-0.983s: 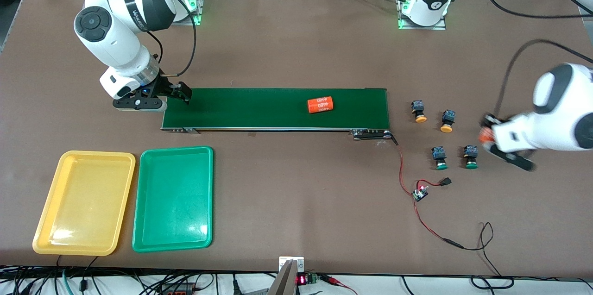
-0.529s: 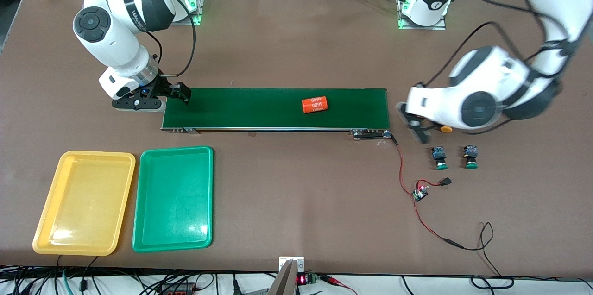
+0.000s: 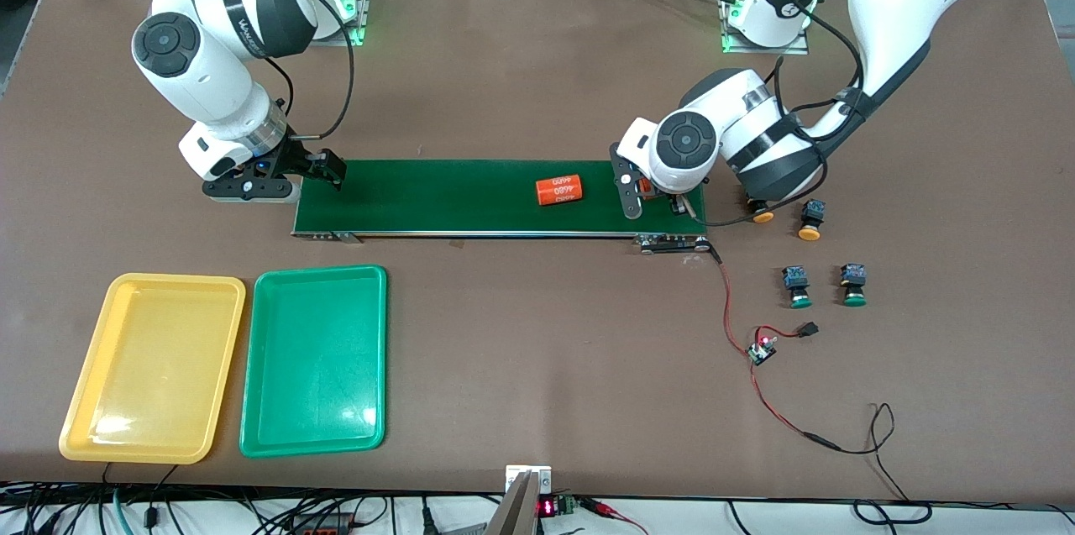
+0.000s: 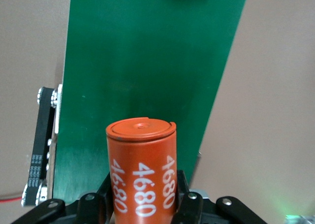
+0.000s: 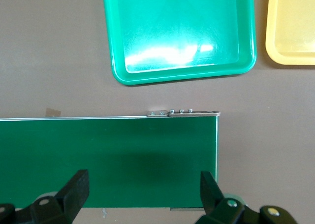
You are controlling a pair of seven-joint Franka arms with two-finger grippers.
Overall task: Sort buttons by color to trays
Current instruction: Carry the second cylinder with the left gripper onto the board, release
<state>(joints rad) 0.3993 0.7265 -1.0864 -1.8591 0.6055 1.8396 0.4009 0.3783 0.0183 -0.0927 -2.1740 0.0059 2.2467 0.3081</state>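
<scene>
Even, bright overhead light falls on the table (image 3: 521,81), with soft, short shadows. White glare patches sit on the green tray (image 5: 179,54) floor and faintly on the yellow tray (image 3: 147,367). All views are sharp; the orange cylinder (image 4: 142,172) print reads clearly

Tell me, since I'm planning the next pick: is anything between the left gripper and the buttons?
Nothing on the table blocks it, but the left gripper, over the belt's end, is shut on an orange cylinder. The buttons lie beside that end.

Four buttons (image 3: 797,285), one partly hidden; two trays (image 3: 141,434); two orange cylinders (image 3: 559,191).
</scene>
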